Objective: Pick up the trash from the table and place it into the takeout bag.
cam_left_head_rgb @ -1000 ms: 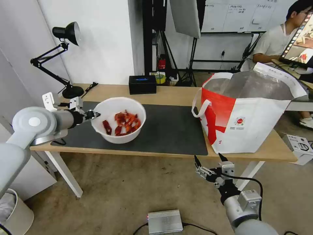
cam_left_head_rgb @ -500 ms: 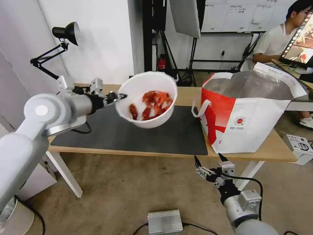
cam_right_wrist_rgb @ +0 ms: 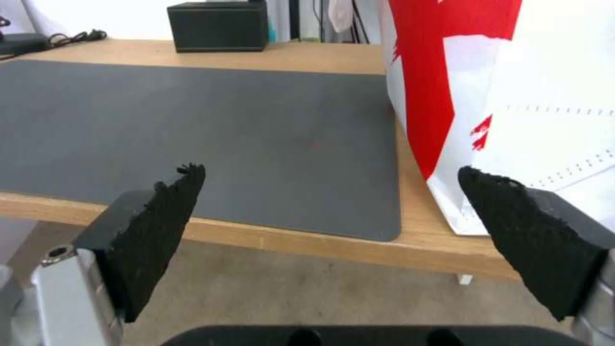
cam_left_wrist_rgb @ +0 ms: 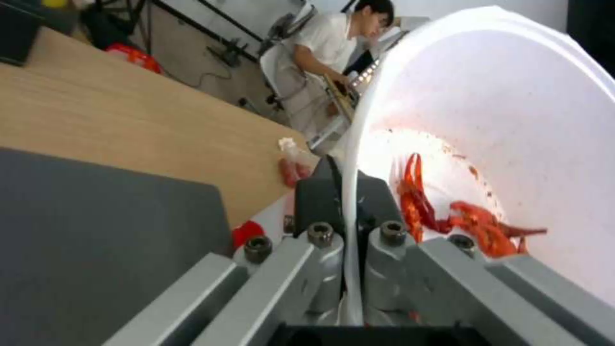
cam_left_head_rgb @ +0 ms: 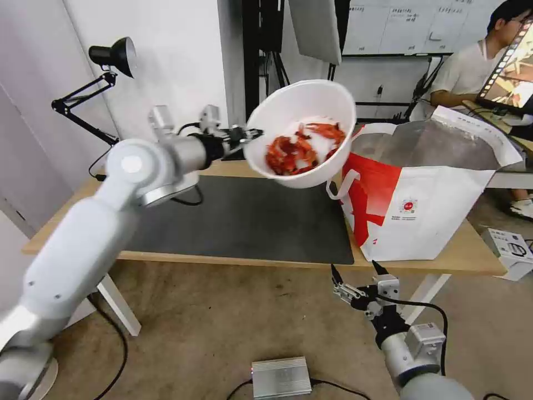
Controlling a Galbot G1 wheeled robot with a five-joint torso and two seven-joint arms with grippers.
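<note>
The left gripper [cam_left_head_rgb: 251, 133] pinches the rim at 9 o'clock of the white round bowl of red scraps [cam_left_head_rgb: 301, 133], tilted in the air at 10 o'clock of the white-and-red foil-lined takeout bag [cam_left_head_rgb: 427, 203]. The bag's small round red logo [cam_left_head_rgb: 408, 206] is unreadable. The right gripper [cam_left_head_rgb: 355, 271] hangs spread wide in front of the light-wood table [cam_left_head_rgb: 277, 158].

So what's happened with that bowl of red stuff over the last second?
The left gripper, shut on the white bowl's rim, has lifted it off the dark grey mat and carried it up and rightward, so it now hangs tilted beside the open takeout bag. The red scraps are still inside. The bag, table and open right gripper in front of the table edge stayed put.
</note>
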